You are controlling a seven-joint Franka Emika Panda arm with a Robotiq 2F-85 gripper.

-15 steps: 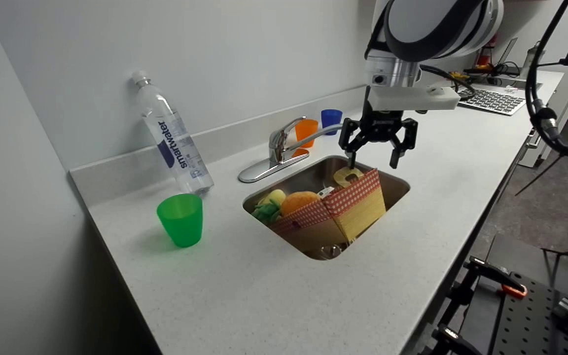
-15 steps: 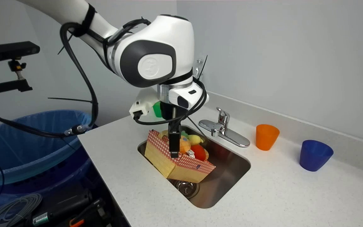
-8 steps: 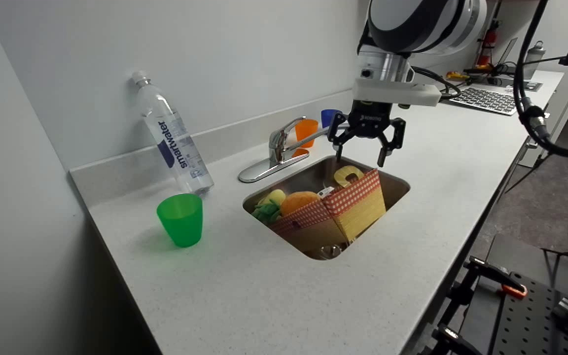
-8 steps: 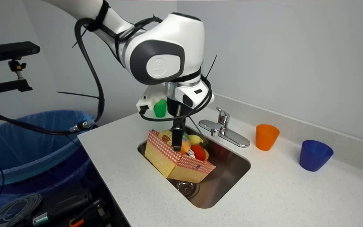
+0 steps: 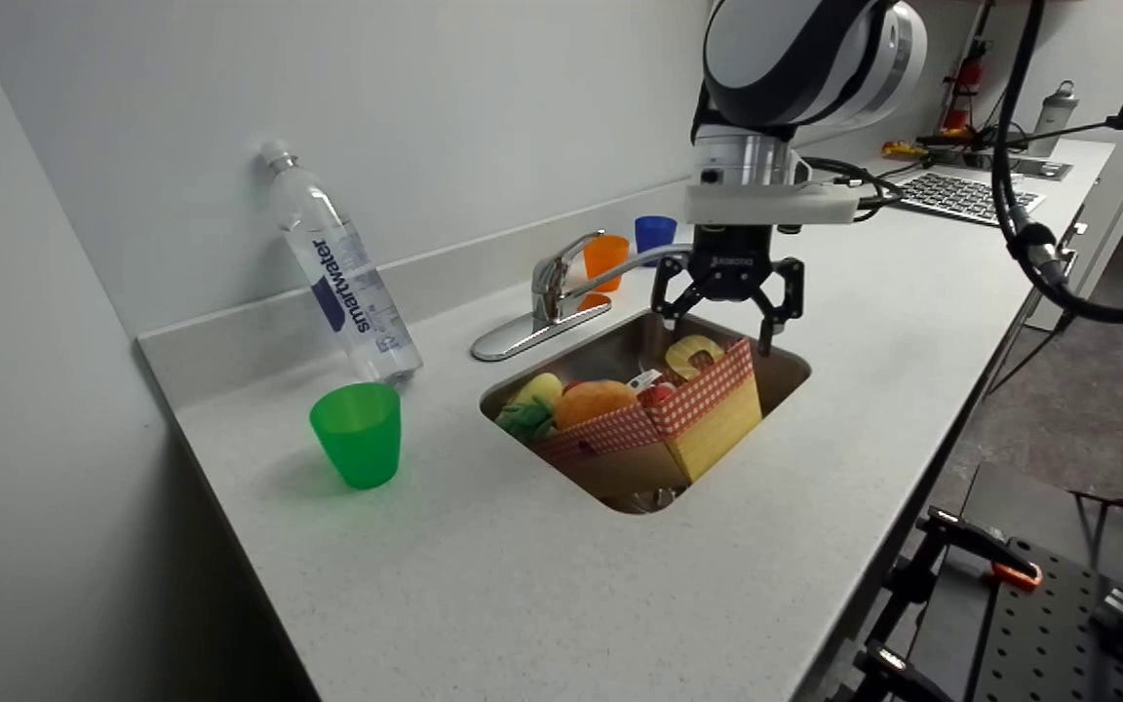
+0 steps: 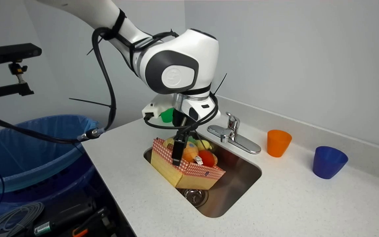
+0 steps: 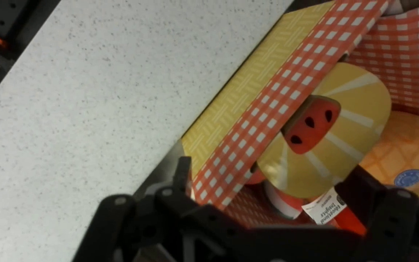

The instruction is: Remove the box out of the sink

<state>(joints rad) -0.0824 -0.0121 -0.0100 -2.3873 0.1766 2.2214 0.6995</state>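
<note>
At left in an exterior view, a clear bottle (image 5: 347, 283) stands on the bench (image 5: 425, 546) near a green cup (image 5: 357, 436); to their right is a chrome tap (image 5: 548, 292), with an orange cup (image 5: 610, 253) behind it. Farther right, the box (image 5: 654, 453), open-topped and holding toy food (image 5: 593, 402), sits in the sink (image 5: 610, 357) below the tool (image 5: 718, 336), which is released, its fingers spread wide. In the wrist view, one finger (image 7: 183, 173) lies at the outer side of the box's checked wall and the other over the toy food, the rim running between them; whether either touches the box cannot be told from these angles.
</note>
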